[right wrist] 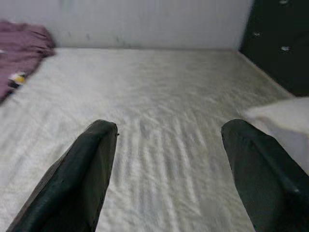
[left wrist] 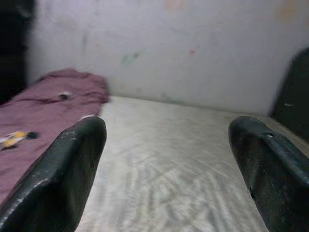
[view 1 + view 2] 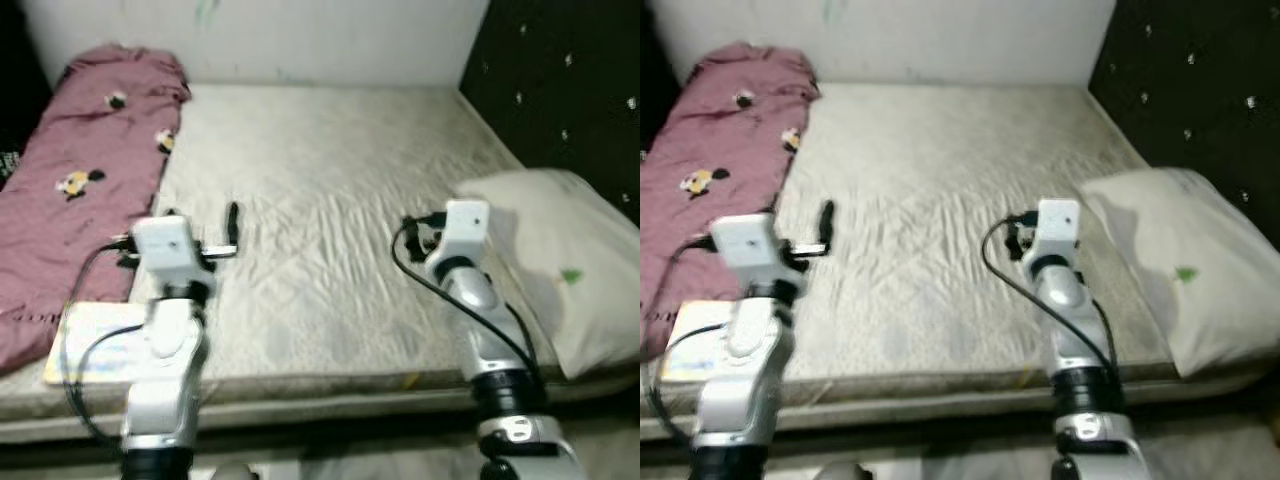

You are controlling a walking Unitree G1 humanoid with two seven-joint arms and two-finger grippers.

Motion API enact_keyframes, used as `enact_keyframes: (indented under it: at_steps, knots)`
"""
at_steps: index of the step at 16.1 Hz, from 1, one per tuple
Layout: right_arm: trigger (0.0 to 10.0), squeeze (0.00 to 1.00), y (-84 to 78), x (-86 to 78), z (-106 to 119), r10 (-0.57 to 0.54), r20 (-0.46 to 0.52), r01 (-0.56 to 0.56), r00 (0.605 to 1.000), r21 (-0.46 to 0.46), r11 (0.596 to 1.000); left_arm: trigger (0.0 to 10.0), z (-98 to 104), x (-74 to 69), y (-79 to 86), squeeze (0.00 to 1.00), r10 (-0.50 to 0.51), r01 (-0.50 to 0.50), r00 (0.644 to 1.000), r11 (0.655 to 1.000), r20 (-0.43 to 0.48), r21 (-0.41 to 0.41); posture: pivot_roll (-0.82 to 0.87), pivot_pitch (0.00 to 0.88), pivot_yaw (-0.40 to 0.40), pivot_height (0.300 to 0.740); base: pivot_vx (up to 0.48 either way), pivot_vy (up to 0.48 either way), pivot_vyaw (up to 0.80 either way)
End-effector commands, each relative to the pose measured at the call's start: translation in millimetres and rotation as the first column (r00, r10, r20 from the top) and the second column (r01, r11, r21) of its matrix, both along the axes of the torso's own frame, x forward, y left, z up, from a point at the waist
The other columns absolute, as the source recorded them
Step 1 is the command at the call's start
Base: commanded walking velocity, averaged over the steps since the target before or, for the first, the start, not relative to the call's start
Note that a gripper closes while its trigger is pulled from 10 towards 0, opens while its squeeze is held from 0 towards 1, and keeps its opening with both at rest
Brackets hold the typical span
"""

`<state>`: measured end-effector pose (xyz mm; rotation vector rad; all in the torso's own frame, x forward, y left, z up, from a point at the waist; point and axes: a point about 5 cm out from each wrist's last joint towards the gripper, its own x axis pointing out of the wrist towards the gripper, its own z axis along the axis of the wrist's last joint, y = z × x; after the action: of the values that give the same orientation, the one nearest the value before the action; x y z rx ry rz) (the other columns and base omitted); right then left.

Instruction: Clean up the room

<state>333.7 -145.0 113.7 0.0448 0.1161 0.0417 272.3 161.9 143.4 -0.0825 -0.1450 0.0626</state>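
The maroon blanket [image 3: 75,190] lay crumpled along the bed's [image 3: 330,200] left edge, its long axis running toward twelve o'clock. It sat at about ten o'clock from the left gripper [image 2: 166,164], the nearer one. Both that and the right gripper [image 1: 169,164] hovered over the mattress, fingers spread wide and empty.

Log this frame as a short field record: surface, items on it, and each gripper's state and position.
surface: bare mattress against a white wall
left side: maroon blanket with cartoon prints
front left corner: flat book-like item, partly behind the left arm
right side: white pillow by the dark headboard
left gripper: open, raised over the mattress
right gripper: open, raised over the mattress, pillow beside it
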Motion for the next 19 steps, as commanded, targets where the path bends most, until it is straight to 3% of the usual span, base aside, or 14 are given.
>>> enact_keyframes:
  at_steps: [1,4,6,8,13,19]
  knots:
    - [10.0,0.0,2.1,1.9,5,0.009,0.015,-0.009,1.0,-0.014,1.0,10.0,3,0.2,-0.4,0.0,0.011,-0.011,1.0,1.0,0.01,0.003,0.02,0.0,-0.064,0.74,0.0,0.0,0.0]
    - [10.0,0.0,-3.7,-2.1,8,-0.013,0.025,0.013,1.0,-0.022,1.0,10.0,1,-5.8,7.2,0.0,0.061,-0.062,0.998,0.998,0.004,0.01,0.02,0.0,-0.067,0.74,0.0,0.0,0.0]
    - [10.0,0.0,-6.3,-15.7,17,-0.023,0.101,0.027,0.995,-0.033,0.999,10.0,-9,-20.0,19.5,0.0,0.114,-0.113,0.993,0.993,-0.037,0.019,0.02,0.0,-0.07,0.74,0.0,0.0,0.0]
    - [10.0,0.0,-5.6,-24.1,12,0.005,0.104,0.002,0.995,-0.069,0.998,10.0,-16,-23.7,22.7,0.0,0.119,-0.118,0.99,0.993,-0.071,0.011,0.02,0.0,-0.071,0.74,0.0,0.0,0.0]
    - [10.0,0.0,-1.0,-15.2,14,0.016,0.094,-0.011,0.995,-0.052,0.999,10.0,-9,-11.3,17.5,0.0,0.062,-0.063,0.997,0.998,-0.055,-0.013,0.01,0.0,-0.044,0.74,0.0,0.478,-0.53]
    - [10.0,0.0,-2.4,-12.0,16,0.017,0.104,-0.009,0.994,-0.073,0.997,10.0,-9,-8.8,16.5,0.0,0.05,-0.052,0.997,0.998,-0.057,-0.025,0.01,0.0,-0.044,0.74,0.0,0.48,0.0]
